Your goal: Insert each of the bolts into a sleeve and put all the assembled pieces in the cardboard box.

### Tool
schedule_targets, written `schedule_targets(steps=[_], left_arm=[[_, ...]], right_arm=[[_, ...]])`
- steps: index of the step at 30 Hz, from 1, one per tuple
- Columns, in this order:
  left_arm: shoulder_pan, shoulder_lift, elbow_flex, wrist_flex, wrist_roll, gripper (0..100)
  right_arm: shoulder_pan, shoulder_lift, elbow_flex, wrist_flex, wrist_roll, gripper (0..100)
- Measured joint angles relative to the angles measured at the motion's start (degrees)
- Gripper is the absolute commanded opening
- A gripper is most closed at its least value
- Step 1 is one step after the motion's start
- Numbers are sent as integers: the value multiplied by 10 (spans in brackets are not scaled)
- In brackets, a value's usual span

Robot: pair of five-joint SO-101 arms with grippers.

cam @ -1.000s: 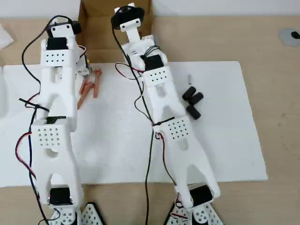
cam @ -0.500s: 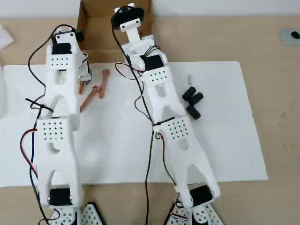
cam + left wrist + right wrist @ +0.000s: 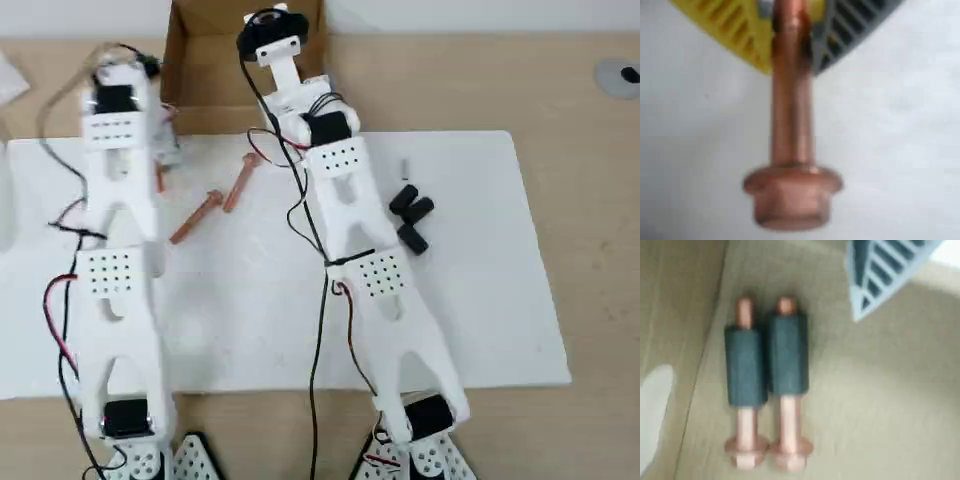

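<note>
My left gripper [image 3: 790, 55] is shut on the shank of a copper bolt [image 3: 792, 150], head hanging over the white mat. In the high view this gripper [image 3: 160, 165] sits at the mat's far left, just in front of the cardboard box [image 3: 200, 95]. Two loose bolts [image 3: 195, 218] [image 3: 240, 182] lie on the mat to its right. Three black sleeves [image 3: 410, 208] lie right of the right arm. My right gripper [image 3: 270, 30] hangs over the box; one finger [image 3: 885, 275] shows, open, above two assembled pieces [image 3: 767, 385] lying side by side on the box floor [image 3: 880, 405].
The white mat [image 3: 480, 320] covers most of the wooden table. A small grey pin [image 3: 405, 168] lies beyond the sleeves. A grey round object [image 3: 618, 78] sits at the far right edge. The right arm stretches diagonally across the mat's middle.
The left arm has shifted left and toward the box with one bolt in its gripper. The two loose bolts have been nudged to the right. The right arm has stayed still.
</note>
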Motion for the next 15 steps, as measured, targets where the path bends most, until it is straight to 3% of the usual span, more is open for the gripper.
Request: schedule_targets(steps=[2,6,12,15], left_arm=[[-5,-6,-62,4,4,5],[-4,-60,-55,9,11,5],[30,-215,84,9,13,7],[55,-322,195,9,13,7]], right_arm=[[4,-40,1,35,-42,354],[25,-143,0,138,-97,354],[57,-227,0,343,-105,354],[97,-245,0,361,-105,354]])
